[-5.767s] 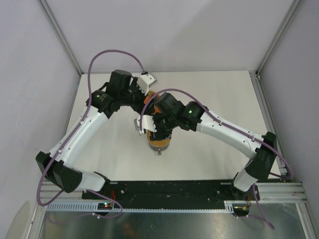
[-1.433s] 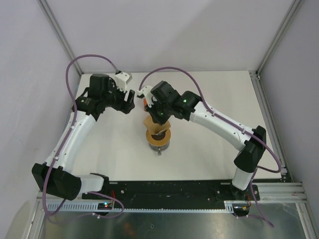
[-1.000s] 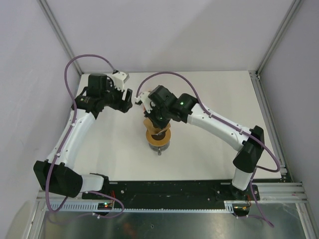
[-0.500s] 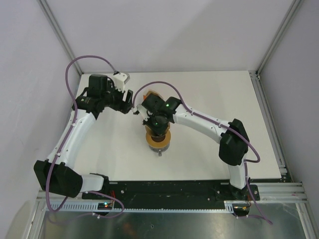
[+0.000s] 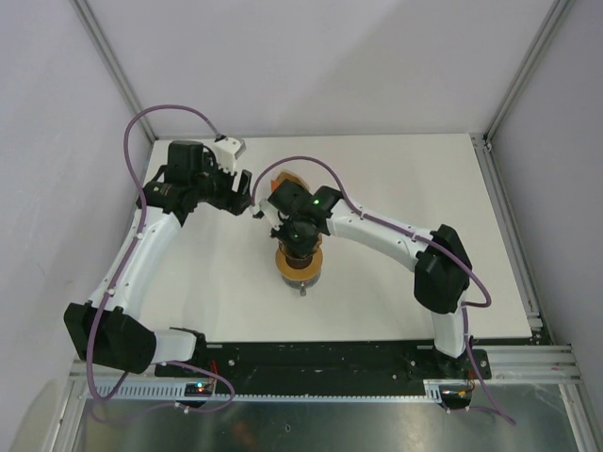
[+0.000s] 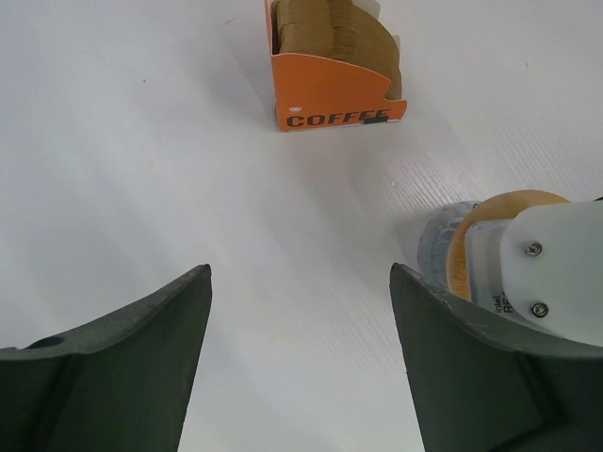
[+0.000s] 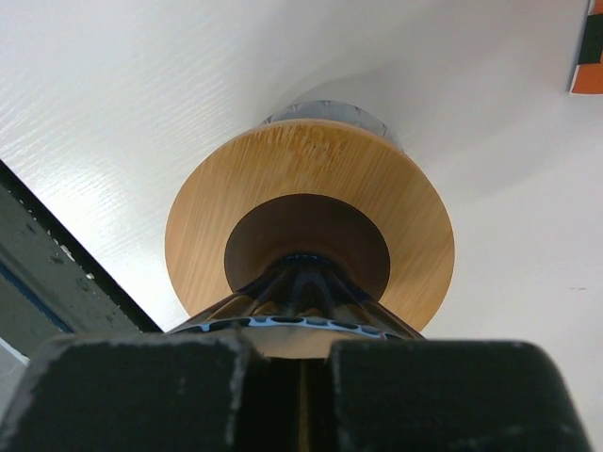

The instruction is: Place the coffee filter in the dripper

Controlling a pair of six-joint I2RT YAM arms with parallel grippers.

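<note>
The dripper (image 7: 311,226) shows its wooden ring collar and dark centre, with the blue ribbed cone (image 7: 283,299) rising toward the camera. The pale tan coffee filter (image 7: 283,345) lies inside the cone's rim. My right gripper (image 7: 300,356) is shut on the filter's upper edge, directly above the cone. In the top view the right gripper (image 5: 298,243) covers the dripper (image 5: 300,267) and hides the filter. My left gripper (image 5: 247,200) hangs open to the left of the dripper (image 6: 490,235), its fingers (image 6: 141,348) wide apart over bare table and holding nothing.
An orange box lettered COFFEE (image 6: 332,89), stacked with tan filters, stands just behind the dripper; in the top view this box (image 5: 288,181) sits between the two wrists. The table's back edge meets the metal frame posts (image 5: 485,143).
The right gripper has come down over the dripper with the filter, and the right elbow has swung inward. The left arm has moved left and slightly down.
</note>
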